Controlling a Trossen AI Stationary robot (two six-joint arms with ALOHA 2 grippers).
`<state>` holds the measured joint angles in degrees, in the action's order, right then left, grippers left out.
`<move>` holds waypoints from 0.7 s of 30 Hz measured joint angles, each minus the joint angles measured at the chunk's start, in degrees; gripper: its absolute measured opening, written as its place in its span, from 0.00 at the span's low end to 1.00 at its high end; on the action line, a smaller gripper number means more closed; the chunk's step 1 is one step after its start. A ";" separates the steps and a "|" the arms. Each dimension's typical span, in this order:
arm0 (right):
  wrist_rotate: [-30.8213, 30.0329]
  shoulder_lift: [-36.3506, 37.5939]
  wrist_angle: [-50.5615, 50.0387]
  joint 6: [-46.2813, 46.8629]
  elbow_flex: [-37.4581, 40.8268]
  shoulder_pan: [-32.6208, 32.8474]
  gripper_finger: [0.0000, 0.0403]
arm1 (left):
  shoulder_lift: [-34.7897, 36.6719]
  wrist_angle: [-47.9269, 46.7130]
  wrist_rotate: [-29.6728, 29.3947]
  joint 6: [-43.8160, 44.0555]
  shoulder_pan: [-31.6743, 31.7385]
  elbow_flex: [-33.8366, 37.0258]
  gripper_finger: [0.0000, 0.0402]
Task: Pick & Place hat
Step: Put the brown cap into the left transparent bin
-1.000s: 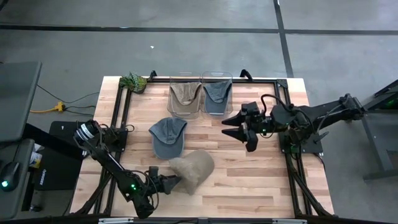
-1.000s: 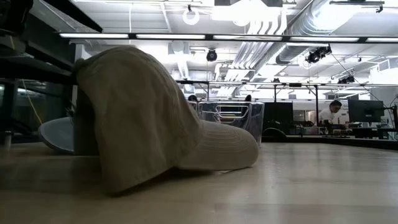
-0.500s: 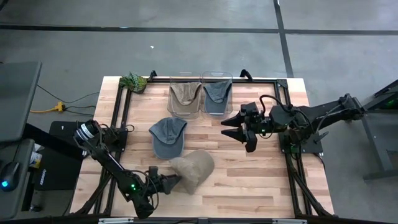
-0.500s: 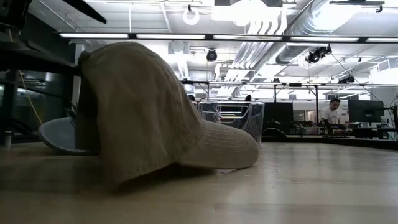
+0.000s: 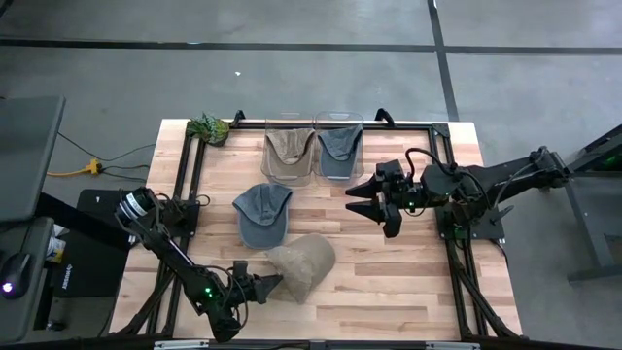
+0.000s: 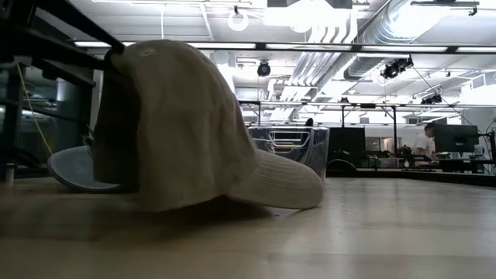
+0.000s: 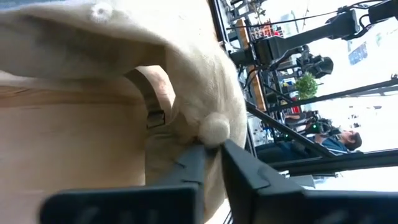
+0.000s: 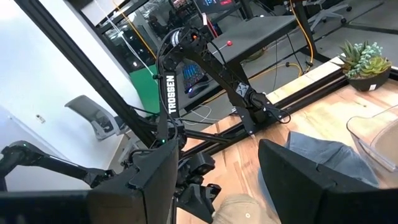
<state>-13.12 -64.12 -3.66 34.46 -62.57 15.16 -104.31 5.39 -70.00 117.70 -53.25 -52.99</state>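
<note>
One tan hat, brim twd right.

In the low view, the soft tan fabric cap hides most of the grey-blue cap behind it. The left wrist view cuts the tan cap off. A distant person is too small to describe.

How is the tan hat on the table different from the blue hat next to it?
The tan hat is beige; the blue hat is grey-blue. The tan hat is pinched at one edge by the left gripper; nothing touches the blue hat. The tan hat lies nearer the table's front edge, the blue hat nearer the bins. Both are baseball caps lying on the wooden table.
</note>
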 joint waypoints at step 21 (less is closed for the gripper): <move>5.01 -16.39 -5.89 6.04 -0.01 5.45 0.54 | 0.00 1.97 -1.16 -0.43 0.00 0.00 0.00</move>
<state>-8.10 -80.51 -9.55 40.50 -62.58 20.61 -104.31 7.36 -71.16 117.26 -53.25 -52.99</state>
